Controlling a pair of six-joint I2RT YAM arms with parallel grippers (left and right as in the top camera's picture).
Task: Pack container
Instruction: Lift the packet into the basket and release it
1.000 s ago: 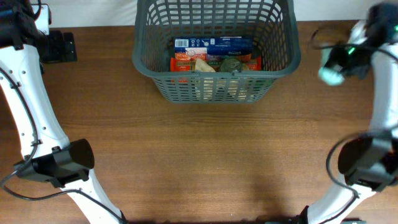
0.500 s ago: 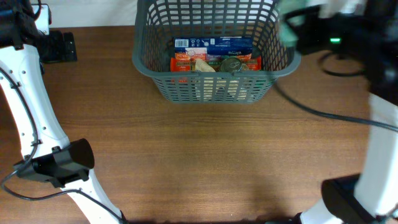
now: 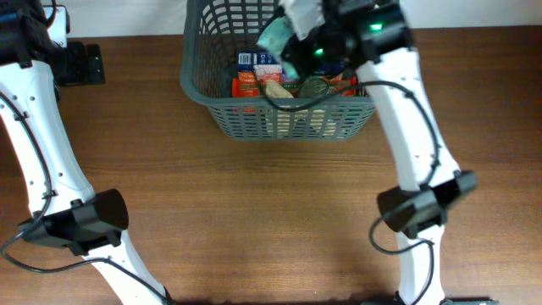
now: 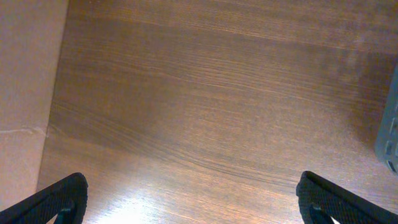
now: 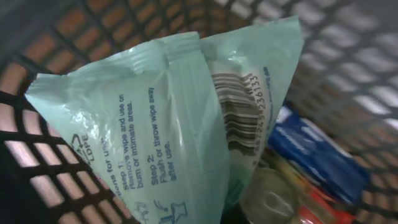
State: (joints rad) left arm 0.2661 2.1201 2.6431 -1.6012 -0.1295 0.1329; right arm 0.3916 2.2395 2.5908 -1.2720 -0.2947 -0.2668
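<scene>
Wipes packet [image 5: 186, 124]: soft, light, slick film; pinch its sealed edge.
Right end effector [image 3: 285, 32]: clamped on it above your basket [image 3: 292, 119].
Left end effector [image 4: 193, 202]: wide, empty.

Table front [image 3: 271, 220]: wide bare wood, lots of room btw the two arms.
Left side: bare wood under left gripper [image 4: 189, 193], jaws wide apart; basket [image 4: 388, 134] corner at rt edge.
Basket walls: tall, slotted, block the sides; only way in is the top.
Basket floor: crowded w/ blue box [image 3: 292, 59], orange packs [image 3: 251, 85], can [image 3: 315, 86].
Basket top: right arm [image 3: 411, 127] & green wipes packet [image 5: 174, 124] in the way.
</scene>
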